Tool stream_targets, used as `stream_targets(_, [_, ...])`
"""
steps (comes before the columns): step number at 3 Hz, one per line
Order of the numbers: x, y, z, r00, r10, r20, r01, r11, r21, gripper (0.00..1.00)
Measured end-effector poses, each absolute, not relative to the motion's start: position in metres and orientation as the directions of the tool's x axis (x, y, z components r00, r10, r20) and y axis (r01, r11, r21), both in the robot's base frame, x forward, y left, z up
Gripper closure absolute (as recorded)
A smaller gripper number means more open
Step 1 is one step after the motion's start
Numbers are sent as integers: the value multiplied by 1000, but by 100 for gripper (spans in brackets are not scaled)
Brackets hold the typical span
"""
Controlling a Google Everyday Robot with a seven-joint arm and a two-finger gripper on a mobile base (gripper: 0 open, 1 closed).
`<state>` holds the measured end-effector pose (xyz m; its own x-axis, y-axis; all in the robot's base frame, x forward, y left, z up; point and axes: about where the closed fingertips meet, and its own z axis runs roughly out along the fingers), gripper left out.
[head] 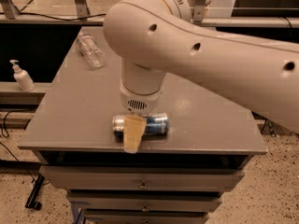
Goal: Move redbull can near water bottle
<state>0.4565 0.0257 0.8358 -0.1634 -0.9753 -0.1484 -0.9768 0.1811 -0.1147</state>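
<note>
Can (156, 124) — on its side near the front edge of the surface (70, 106), long axis left-right, directly under the hand (133, 135), grip cannot be told — water bottle (90, 50) well apart, far-left corner.

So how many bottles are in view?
2: water bottle lying at table's back-left; pump dispenser standing far left. Gripper over the redbull can; arm may hide more.

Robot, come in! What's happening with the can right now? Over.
Gripper down at the redbull can, front of table. Can lying on its side. Water bottle back left, apart. Nothing visible between them.
</note>
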Motion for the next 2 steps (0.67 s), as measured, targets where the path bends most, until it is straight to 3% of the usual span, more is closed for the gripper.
stream_targets(2, [458,27,829,-180,-974,-135,-978,192,-86,65])
